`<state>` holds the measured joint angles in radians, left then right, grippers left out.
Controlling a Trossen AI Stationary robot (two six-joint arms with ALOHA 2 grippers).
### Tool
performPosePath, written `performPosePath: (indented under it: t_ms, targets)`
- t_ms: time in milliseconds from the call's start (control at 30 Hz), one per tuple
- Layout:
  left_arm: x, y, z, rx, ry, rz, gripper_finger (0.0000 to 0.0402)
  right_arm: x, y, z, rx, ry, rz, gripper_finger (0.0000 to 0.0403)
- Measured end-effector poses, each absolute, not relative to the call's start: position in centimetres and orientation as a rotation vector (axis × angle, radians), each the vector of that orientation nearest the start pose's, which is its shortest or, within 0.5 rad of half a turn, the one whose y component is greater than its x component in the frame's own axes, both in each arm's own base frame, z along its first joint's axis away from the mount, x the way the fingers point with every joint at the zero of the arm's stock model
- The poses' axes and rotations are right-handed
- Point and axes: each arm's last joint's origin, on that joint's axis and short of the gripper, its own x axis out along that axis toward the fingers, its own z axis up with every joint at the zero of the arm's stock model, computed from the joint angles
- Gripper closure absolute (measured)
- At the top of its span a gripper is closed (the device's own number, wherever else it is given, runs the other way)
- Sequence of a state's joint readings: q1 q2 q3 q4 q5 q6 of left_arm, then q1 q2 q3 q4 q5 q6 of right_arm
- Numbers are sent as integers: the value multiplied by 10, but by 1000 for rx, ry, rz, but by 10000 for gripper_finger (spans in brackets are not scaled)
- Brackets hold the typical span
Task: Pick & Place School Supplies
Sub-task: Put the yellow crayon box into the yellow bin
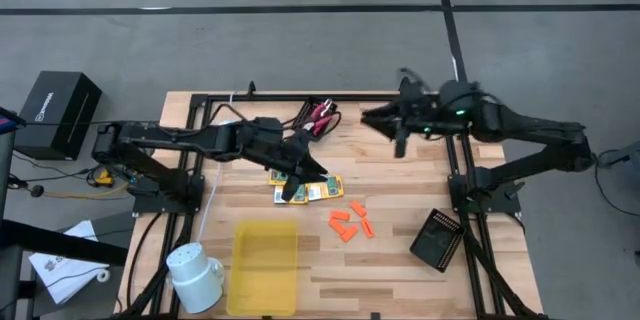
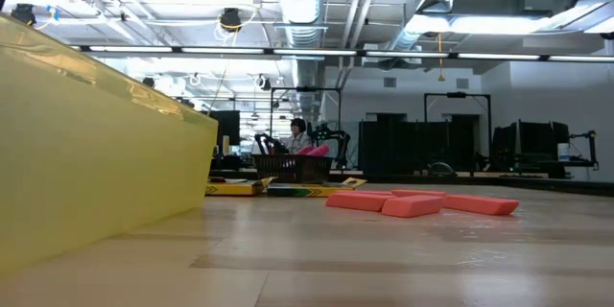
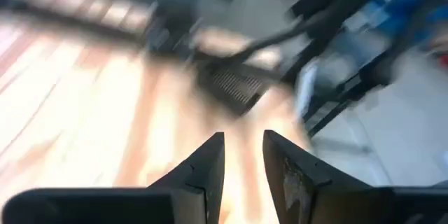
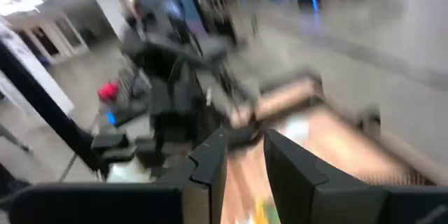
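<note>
Wooden planks formed the table (image 1: 400,260), and the yellow tray (image 1: 264,266) on its near edge serves as the landmark. Just beside the tray, on the left arm's side, lay the white mug (image 1: 194,277) on its side. Beyond the tray, toward the far edge, lay the yellow-and-green packets (image 1: 318,190), close together. The left gripper (image 1: 297,185) was over them, at their end; its two dark fingers (image 3: 203,164) stood close with a narrow gap between them, and I could not tell if it held a packet. The orange pieces (image 1: 350,224) lay in a loose group near the tray, on the right arm's side, a little farther back than it. The red-handled scissors (image 1: 322,115) rested far beyond the tray at the far edge. The black mesh holder (image 1: 437,239) lay well apart from the tray, at the right arm's side. The right gripper (image 1: 400,140) hung beyond the orange pieces; its fingers (image 4: 210,164) were slightly apart with nothing seen between them.
</note>
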<state>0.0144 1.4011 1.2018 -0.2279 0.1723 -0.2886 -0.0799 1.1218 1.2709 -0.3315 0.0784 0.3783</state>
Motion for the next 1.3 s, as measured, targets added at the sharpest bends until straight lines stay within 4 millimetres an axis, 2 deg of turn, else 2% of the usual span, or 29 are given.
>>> performPosePath:
  t_ms: [133, 233, 367, 533, 667, 800, 933, 1000, 1167, 1300]
  targets:
    - [308, 14, 314, -314, 590, -8, 308, 244, -22, 385, 508, 426, -278, 315]
    - [301, 24, 294, -333, 647, 33, 306, 248, -22, 361, 532, 618, -342, 315]
    - [292, 34, 263, -378, 725, 89, 304, 258, -21, 340, 518, 776, -375, 315]
    - [281, 37, 225, -454, 782, 133, 304, 273, -22, 315, 504, 925, -408, 315]
    - [277, 36, 212, -481, 783, 133, 302, 286, -23, 297, 508, 1005, -390, 315]
    - [277, 36, 210, -480, 760, 130, 302, 299, -23, 279, 513, 1061, -386, 315]
    - [278, 37, 217, -473, 706, 122, 302, 315, -24, 265, 531, 1012, -358, 315]
    - [276, 38, 218, -470, 702, 128, 303, 323, -24, 257, 571, 919, -344, 315]
    - [272, 43, 224, -469, 679, 142, 303, 331, -24, 236, 706, 710, -333, 315]
    - [268, 49, 229, -449, 649, 152, 303, 333, -27, 226, 812, 577, -325, 315]
